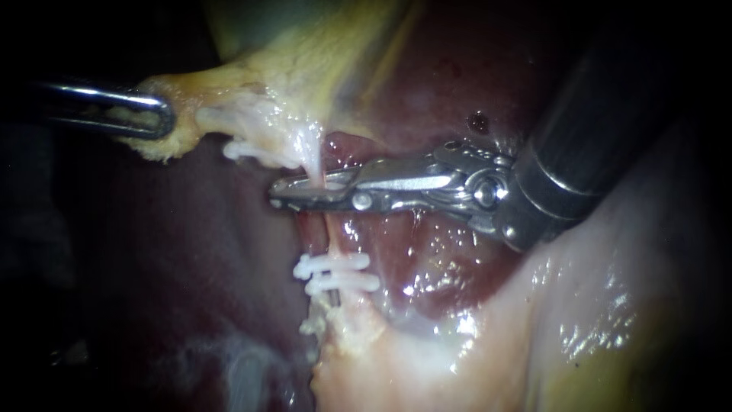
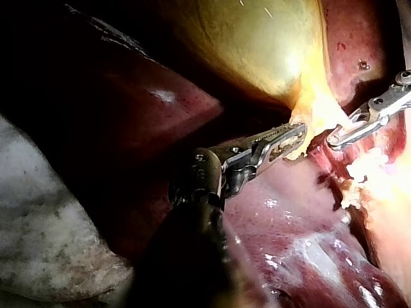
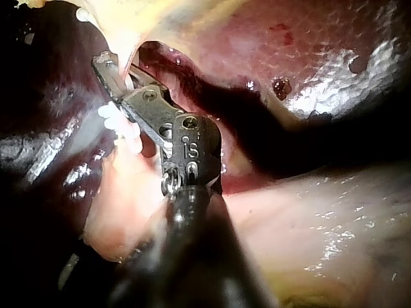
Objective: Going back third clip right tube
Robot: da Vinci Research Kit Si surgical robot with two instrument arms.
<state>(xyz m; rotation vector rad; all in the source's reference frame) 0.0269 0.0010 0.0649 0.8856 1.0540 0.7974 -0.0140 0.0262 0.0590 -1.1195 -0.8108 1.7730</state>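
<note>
White clips (image 1: 337,273) on tube (image 1: 333,240) below rt instrument (image 1: 279,194); L instrument (image 1: 158,116) holds gallbladder (image 1: 236,82).

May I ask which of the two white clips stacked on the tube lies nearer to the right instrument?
The upper clip, directly below the right instrument; the lower clip sits just beyond it, farther along the tube.
</note>
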